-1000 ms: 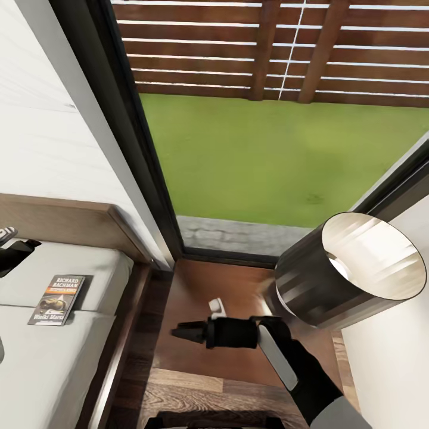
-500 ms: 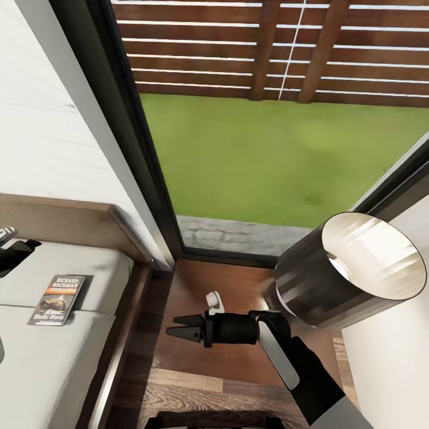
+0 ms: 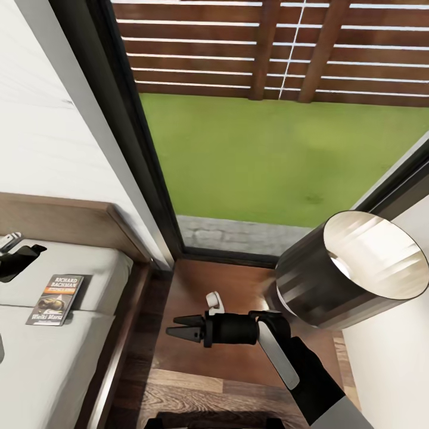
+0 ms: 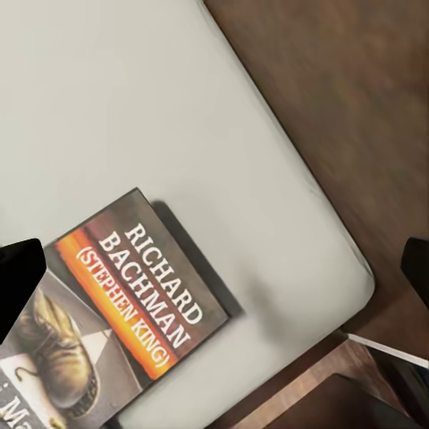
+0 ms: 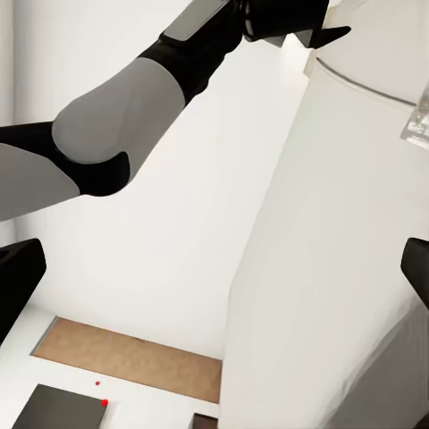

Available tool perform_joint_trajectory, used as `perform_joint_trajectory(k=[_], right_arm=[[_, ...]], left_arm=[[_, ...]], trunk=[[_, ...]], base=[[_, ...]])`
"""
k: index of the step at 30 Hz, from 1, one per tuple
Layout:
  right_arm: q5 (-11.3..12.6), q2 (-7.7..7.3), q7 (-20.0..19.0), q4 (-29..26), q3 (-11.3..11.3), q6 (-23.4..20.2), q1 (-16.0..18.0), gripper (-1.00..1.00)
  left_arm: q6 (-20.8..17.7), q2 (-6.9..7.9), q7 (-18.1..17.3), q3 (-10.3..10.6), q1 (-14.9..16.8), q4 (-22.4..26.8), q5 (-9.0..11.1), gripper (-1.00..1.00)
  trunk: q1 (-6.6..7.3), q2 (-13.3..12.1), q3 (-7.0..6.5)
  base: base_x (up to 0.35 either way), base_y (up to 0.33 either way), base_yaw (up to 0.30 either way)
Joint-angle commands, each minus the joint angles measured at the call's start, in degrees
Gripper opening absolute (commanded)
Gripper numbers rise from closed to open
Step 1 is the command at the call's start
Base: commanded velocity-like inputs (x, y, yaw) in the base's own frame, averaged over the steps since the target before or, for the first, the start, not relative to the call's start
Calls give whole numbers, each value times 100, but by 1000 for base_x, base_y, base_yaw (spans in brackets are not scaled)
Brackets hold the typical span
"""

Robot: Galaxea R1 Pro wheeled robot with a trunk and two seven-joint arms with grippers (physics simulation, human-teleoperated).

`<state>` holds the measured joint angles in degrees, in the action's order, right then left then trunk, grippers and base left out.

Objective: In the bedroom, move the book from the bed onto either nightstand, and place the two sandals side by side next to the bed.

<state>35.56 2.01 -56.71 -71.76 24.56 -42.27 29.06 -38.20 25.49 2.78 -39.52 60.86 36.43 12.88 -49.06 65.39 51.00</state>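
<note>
Our left claw (image 3: pixel 21 255), jaws apart, hovers just above the book (image 3: pixel 55 299) lying flat on the bed (image 3: pixel 89 262); right claw (image 3: pixel 179 329) apart, farther.

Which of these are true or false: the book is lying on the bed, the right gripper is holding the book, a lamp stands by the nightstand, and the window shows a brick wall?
1. The book lies on the bed. True.
2. The right gripper holds the book. False: it is open and empty above the nightstand.
3. A lamp stands at the nightstand's right. True.
4. The window shows a brick wall. False: grass and a slatted wooden fence.
</note>
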Motion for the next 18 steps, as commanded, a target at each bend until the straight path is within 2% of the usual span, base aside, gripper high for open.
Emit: perform_joint_trajectory(k=[1, 7, 18], right_arm=[[30, 1, 2, 4, 2, -35, 3, 100], [31, 1, 3, 4, 2, -35, 3, 100], [38, 0, 11, 4, -1, -36, 3, 100]], left_arm=[[-30, -1, 29, -12, 4, 6, 57, 100], [-30, -1, 26, -10, 4, 5, 64, 100], [-30, -1, 24, -12, 4, -23, 73, 100]], trunk=[[-23, 44, 22], [-154, 285, 130], [-154, 285, 130]], base=[[0, 0, 0], [0, 0, 0], [0, 0, 0]])
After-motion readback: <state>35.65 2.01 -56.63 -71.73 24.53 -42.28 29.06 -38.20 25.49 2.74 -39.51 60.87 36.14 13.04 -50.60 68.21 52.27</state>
